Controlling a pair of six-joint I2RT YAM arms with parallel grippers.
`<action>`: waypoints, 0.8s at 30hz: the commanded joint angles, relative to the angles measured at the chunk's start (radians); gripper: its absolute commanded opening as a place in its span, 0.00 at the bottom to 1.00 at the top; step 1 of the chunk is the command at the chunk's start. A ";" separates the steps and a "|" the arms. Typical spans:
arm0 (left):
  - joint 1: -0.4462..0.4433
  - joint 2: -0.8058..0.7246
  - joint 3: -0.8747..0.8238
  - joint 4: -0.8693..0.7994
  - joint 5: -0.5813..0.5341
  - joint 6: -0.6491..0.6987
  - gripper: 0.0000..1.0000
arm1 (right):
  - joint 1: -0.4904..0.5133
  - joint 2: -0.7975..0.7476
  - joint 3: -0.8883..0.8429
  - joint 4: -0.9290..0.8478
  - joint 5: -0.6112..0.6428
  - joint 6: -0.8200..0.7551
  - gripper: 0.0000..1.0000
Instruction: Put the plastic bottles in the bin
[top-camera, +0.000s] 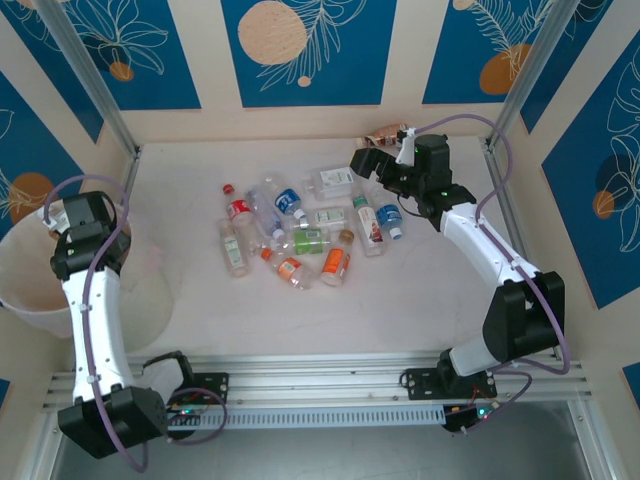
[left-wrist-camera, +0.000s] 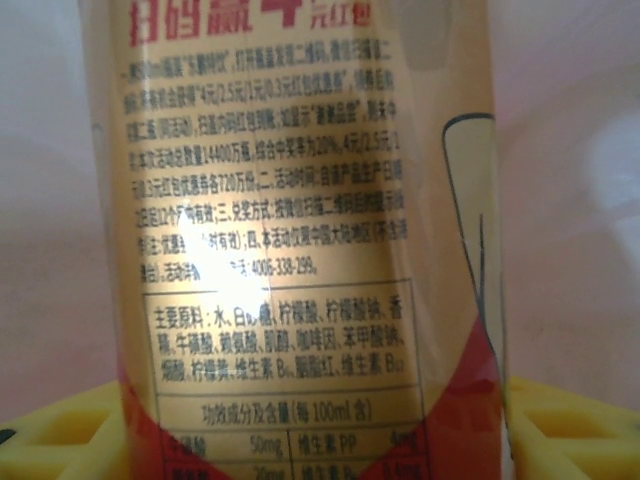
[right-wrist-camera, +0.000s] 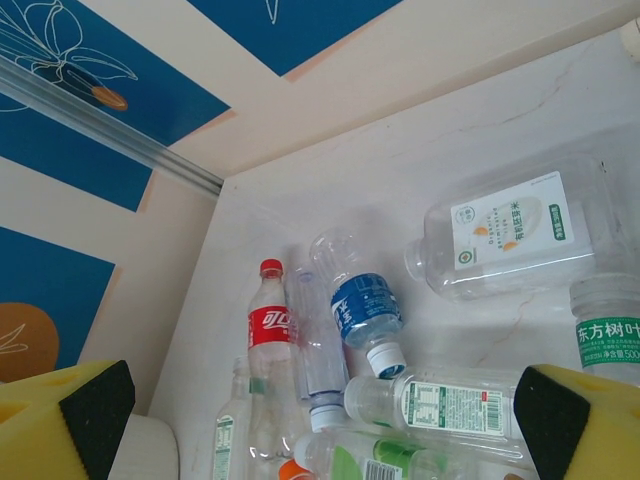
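Observation:
My left gripper (top-camera: 62, 218) hangs over the bin (top-camera: 25, 285), a wide pale translucent bucket at the table's left edge. It is shut on a bottle with a gold and red label (left-wrist-camera: 300, 200), which stands between the yellow fingers (left-wrist-camera: 60, 435). Several plastic bottles lie in a loose pile mid-table: a red-labelled one (top-camera: 238, 208) (right-wrist-camera: 272, 330), a blue-labelled one (top-camera: 288, 200) (right-wrist-camera: 365, 305), a big clear one (top-camera: 335, 180) (right-wrist-camera: 515, 235), a green one (top-camera: 310, 240) and an orange one (top-camera: 335, 262). My right gripper (top-camera: 372, 165) (right-wrist-camera: 320, 420) is open above the pile's far right side, holding nothing.
A small brownish crushed thing (top-camera: 385, 133) lies against the far wall behind the right gripper. Cream walls and metal posts (top-camera: 100, 100) close the table on three sides. Bare tabletop (top-camera: 430, 290) runs between the pile and the arm bases.

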 joint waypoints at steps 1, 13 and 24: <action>0.010 0.022 -0.017 0.113 0.066 -0.029 0.23 | -0.004 -0.003 0.011 -0.028 -0.006 -0.019 1.00; 0.012 0.025 -0.016 0.218 0.174 -0.091 0.31 | -0.003 -0.004 0.008 -0.055 0.020 -0.011 1.00; 0.012 -0.042 -0.055 0.212 0.370 -0.130 0.42 | -0.001 -0.012 0.013 -0.090 0.047 -0.015 1.00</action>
